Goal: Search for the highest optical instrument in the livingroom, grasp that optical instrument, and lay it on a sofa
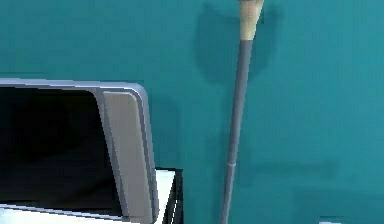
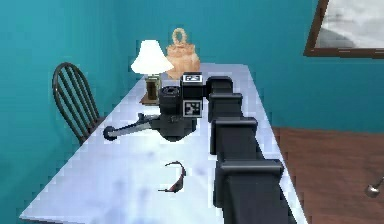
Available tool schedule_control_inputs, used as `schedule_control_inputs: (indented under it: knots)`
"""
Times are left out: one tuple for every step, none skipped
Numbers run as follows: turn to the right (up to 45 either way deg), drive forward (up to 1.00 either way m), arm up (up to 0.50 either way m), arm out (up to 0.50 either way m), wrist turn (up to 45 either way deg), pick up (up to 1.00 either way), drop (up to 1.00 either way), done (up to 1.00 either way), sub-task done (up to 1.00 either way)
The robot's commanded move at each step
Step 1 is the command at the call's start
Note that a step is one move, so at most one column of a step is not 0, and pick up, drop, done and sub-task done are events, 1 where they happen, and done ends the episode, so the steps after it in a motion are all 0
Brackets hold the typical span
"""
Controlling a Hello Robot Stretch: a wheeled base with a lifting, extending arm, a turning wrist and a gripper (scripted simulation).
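The pincer [image 2: 118,131] hangs low over the desk [image 2: 100,175], holding nothing, likely to grab the dark glasses [image 2: 176,178] lying nearby.

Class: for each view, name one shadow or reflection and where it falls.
Forward view: the grey pole casts a soft shadow leftward on the teal wall. Arm side view: the tabletop carries pale mottled sheen; the lamp shade is brightly lit.

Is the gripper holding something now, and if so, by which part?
Nothing: the gripper has only bare table behind its far end. The glasses lie on the table.
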Motion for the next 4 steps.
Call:
schedule_control_inputs:
  knots:
    - [0.0, 0.00, 0.00, 0.00, 27.0, 0.00, 0.00, 0.00, 0.00]
    - [0.0, 0.00, -0.30, 0.00, 0.0, 0.00, 0.00, 0.00, 0.00]
    - [0.0, 0.00, 0.00, 0.00, 0.0, 1.00, 0.00, 0.00, 0.00]
    - [0.0, 0.00, 0.10, 0.00, 0.0, 0.00, 0.00, 0.00, 0.00]
